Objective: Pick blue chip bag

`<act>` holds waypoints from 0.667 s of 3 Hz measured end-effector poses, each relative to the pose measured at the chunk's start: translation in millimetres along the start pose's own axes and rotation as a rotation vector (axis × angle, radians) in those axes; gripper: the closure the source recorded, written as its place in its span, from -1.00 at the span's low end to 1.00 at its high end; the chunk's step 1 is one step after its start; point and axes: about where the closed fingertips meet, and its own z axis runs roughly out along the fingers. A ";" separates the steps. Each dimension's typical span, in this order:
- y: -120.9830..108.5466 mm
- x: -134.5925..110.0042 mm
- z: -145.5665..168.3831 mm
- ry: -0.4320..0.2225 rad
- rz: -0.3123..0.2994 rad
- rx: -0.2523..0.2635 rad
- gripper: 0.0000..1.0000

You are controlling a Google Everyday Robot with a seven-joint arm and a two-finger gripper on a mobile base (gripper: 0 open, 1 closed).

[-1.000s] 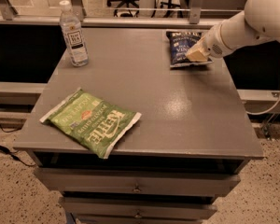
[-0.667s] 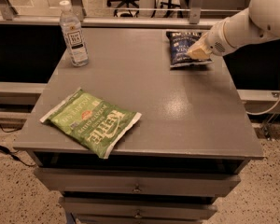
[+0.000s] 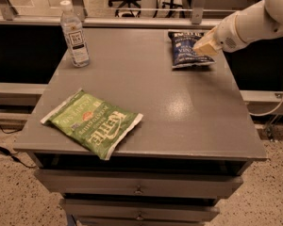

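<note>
Grey table [image 3: 179,107]: flat matte top w/ one soft glare patch, drawers below, speckled floor around, chair legs and rails in bkgd.

White arm [image 3: 254,20]: smooth rounded shell, reaching in from upper right.

Green chip bag [image 3: 92,123]: biggest pouch, flat, crinkly film, pale sealed ends. Well apart from the gripper, diagonally across the top.

Blue chip bag [image 3: 184,51]: small, dark navy, wrinkled glossy film, white lettering, slightly puffed. Lying flat on the table directly under and beside the gripper, near the far right corner.

Water bottle [image 3: 74,34]: clear plastic, white cap, paper label, upright. Far off on the side opposite the arm.

Gripper [image 3: 205,46]: tan tip at the blue bag's right edge, hovering above, not touching. Grip state: holding nothing; open or closed, can't tell.

Change vs a sec ago: gripper a bit higher. Tip moved up and slightly right, bag not shifted or lifted, arm barely nudged. Prob. means gripper backing away from the bag; lift not yet begun. Thin slippery film, so a shallow edge pinch could slide off.
</note>
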 end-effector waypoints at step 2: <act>-0.7 4.8 3.0 -0.010 0.003 -0.021 -0.38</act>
